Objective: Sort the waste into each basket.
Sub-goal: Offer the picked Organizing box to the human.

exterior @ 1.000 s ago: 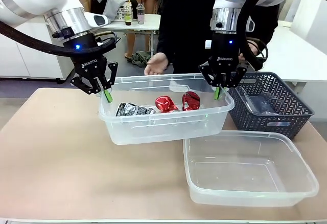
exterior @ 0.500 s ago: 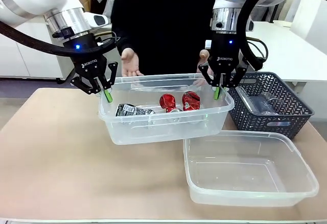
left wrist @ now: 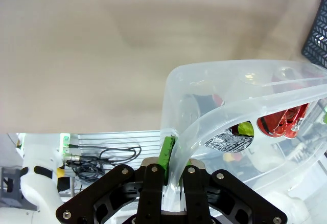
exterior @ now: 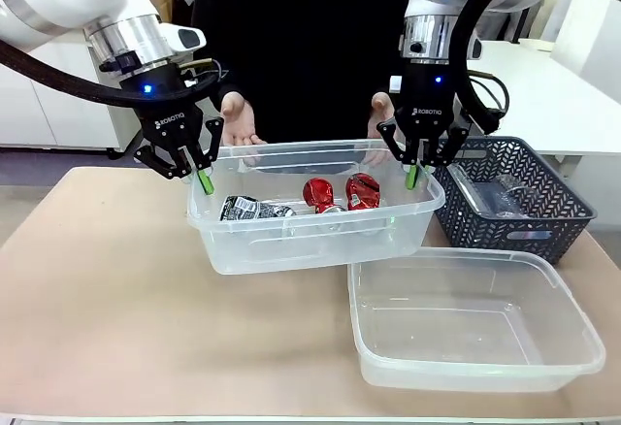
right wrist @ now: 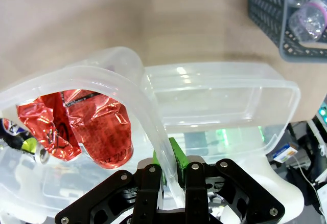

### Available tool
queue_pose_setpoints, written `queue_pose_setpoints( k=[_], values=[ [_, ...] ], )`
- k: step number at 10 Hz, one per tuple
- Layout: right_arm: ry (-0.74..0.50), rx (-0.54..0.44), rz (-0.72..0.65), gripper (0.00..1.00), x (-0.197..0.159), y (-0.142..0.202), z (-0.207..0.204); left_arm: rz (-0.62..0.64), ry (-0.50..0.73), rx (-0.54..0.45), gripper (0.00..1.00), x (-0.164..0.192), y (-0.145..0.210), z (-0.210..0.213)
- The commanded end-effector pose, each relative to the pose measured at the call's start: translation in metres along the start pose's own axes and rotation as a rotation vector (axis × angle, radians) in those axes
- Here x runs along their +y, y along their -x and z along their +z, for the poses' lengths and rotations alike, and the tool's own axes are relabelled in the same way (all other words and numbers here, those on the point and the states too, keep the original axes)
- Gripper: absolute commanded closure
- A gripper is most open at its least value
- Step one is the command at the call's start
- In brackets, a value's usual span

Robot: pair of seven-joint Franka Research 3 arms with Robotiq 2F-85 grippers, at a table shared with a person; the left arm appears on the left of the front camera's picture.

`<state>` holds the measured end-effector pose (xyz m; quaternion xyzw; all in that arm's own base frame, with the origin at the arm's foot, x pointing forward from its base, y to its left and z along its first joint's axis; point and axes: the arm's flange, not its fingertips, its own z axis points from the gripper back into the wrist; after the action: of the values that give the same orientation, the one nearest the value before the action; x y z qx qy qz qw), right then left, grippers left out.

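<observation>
A clear tub hangs just above the table, held at both ends. My left gripper is shut on its left rim and my right gripper on its right rim. In the tub lie a black-and-silver can and two crushed red cans. The left wrist view has the left gripper clamping the tub's rim. In the right wrist view the right gripper pinches the rim beside the red cans. A second clear tub sits empty at front right.
A dark grey lattice basket at the right holds clear bottles. A person in black stands at the far side with both hands close behind the held tub. Bare tabletop lies at the left and front.
The person has stepped in behind the tub and brought both hands close to its far rim. Both grippers and the tub have stayed where they were.
</observation>
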<state>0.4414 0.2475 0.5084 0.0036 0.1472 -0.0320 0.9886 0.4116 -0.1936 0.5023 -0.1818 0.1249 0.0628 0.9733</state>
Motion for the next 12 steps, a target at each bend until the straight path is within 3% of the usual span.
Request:
queue_pose_setpoints(
  k=[1,5,6,10,12],
  values=[
    [0.000,0.000,0.000,0.95,0.000,0.000,0.000,0.000,0.000,0.000,0.94,0.000,0.000,0.000],
    [0.025,0.024,-0.001,0.95,0.014,-0.023,0.009,0.033,-0.039,0.007,0.94,-0.015,-0.021,0.010],
    [0.006,0.003,0.013,0.95,0.009,-0.013,0.004,-0.014,-0.054,-0.009,0.94,-0.003,-0.014,0.000],
    [0.006,0.003,0.013,0.95,0.009,-0.013,0.004,-0.008,-0.068,0.002,0.94,-0.003,-0.021,-0.003],
    [-0.022,-0.049,0.021,0.95,0.016,-0.034,0.015,0.005,-0.037,-0.112,0.94,-0.009,-0.046,0.013]
  ],
)
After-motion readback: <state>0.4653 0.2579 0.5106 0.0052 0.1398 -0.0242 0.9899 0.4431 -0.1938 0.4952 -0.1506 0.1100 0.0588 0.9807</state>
